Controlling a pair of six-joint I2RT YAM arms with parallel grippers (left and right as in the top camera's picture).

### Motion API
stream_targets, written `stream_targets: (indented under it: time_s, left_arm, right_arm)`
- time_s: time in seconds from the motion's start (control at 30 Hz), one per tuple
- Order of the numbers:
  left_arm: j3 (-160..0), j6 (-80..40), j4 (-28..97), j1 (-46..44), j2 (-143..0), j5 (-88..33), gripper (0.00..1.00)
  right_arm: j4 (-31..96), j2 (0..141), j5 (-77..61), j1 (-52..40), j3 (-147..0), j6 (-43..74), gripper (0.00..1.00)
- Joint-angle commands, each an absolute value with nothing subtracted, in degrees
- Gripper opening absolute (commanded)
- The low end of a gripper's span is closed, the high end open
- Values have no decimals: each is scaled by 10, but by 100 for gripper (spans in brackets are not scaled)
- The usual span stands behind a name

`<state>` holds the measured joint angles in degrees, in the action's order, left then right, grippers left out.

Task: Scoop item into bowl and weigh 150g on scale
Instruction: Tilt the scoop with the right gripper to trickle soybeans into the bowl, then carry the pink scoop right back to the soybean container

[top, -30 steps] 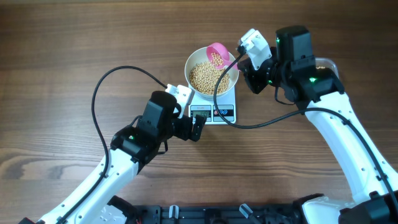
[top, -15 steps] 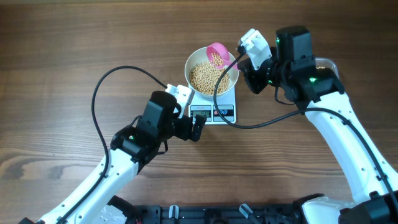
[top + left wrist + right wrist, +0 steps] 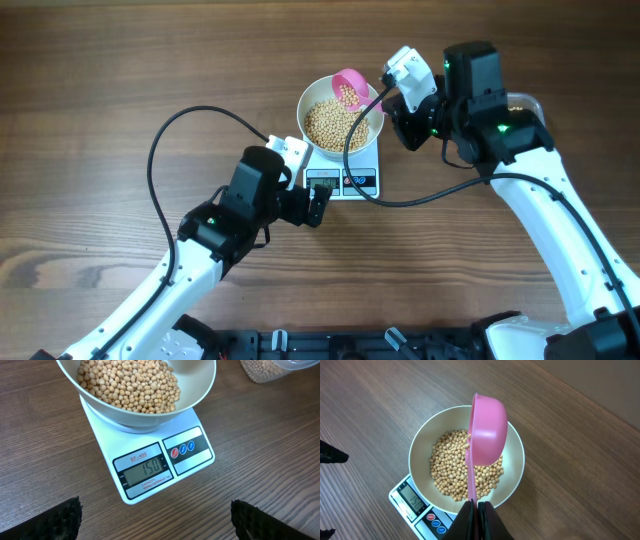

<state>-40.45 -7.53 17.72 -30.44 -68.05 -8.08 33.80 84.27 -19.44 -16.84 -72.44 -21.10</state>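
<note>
Bare table (image 3: 100, 80) left and behind; over the bowl (image 3: 306, 105), blocked by pink scoop (image 3: 350, 85); black cable (image 3: 347, 148) hanging above scale (image 3: 368, 160).

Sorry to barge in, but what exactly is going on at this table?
The right tool is shut on the handle of a pink scoop, holding it tilted over the white bowl of beans on the scale. The display reads 150, the target weight. The left tool is open and empty, in front of the scale.

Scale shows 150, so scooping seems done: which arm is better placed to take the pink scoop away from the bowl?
Right, probably: right fingers are shut on the scoop over the bowl; left fingers hang open, empty.
</note>
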Motion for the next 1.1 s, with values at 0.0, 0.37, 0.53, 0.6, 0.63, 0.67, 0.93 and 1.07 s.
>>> stream_targets:
  time_s: [0.0, 0.37, 0.53, 0.6, 0.63, 0.67, 0.93, 1.07]
  left_arm:
    - [-402, -62, 176, -306, -683, -90, 100]
    - [-402, -62, 176, -306, -683, -90, 100]
    - [-402, -62, 176, -306, -683, -90, 100]
    - [-402, -62, 176, -306, -683, -90, 100]
    - [-402, -62, 176, -306, -683, -90, 100]
    - [-402, -62, 176, -306, -683, -90, 100]
    - [-402, -62, 176, -306, -683, -90, 100]
    - [-402, -62, 176, -306, -683, -90, 100]
  right_arm:
    - [339, 848, -208, -170, -724, -219, 5]
    - [337, 848, -209, -170, -724, -45, 4]
    - [336, 848, -216, -170, -724, 43, 4]
    - [334, 848, -241, -168, -724, 60, 4]
    - [330, 848, -256, -165, -724, 72, 4]
    - [325, 848, -270, -162, -724, 87, 4]
    - [296, 827, -323, -79, -724, 171, 4]
    - [309, 814, -331, -11, -724, 171, 4]
